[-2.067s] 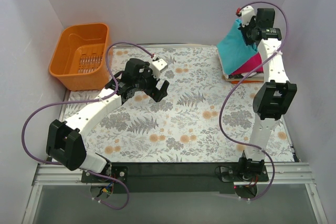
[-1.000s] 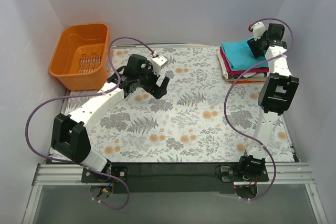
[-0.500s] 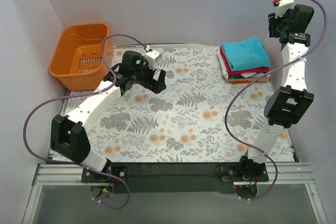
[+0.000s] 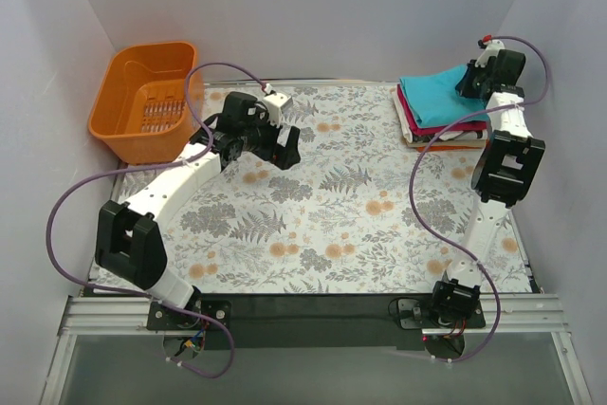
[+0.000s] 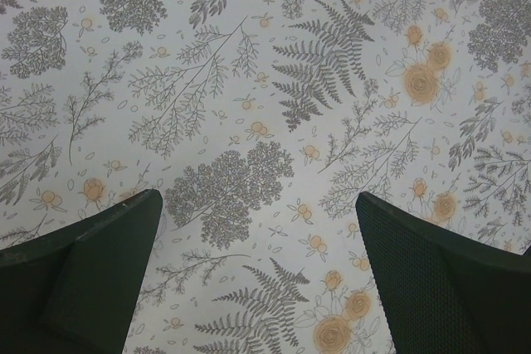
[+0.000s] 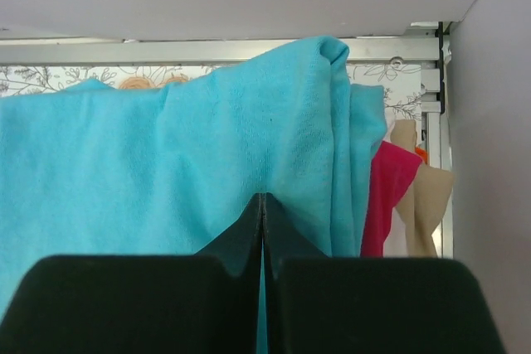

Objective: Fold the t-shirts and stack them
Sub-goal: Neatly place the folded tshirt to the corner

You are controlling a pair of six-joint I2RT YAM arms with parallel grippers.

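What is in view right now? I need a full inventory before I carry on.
basket: one, orange plastic, far left corner.
teal t-shirt: one, top of the stack at far right.
pink t-shirt: one, magenta, under the teal one.
lower layers: white and orange edges at the stack's bottom, count unclear.
table cover: one, white with grey ferns and orange flowers.
left gripper: open, above bare table cover.
right gripper: shut, tips at the teal t-shirt.

Floral table (image 4: 332, 225), t-shirts (image 4: 438, 100) (stacked), orange basket (image 4: 138, 144)
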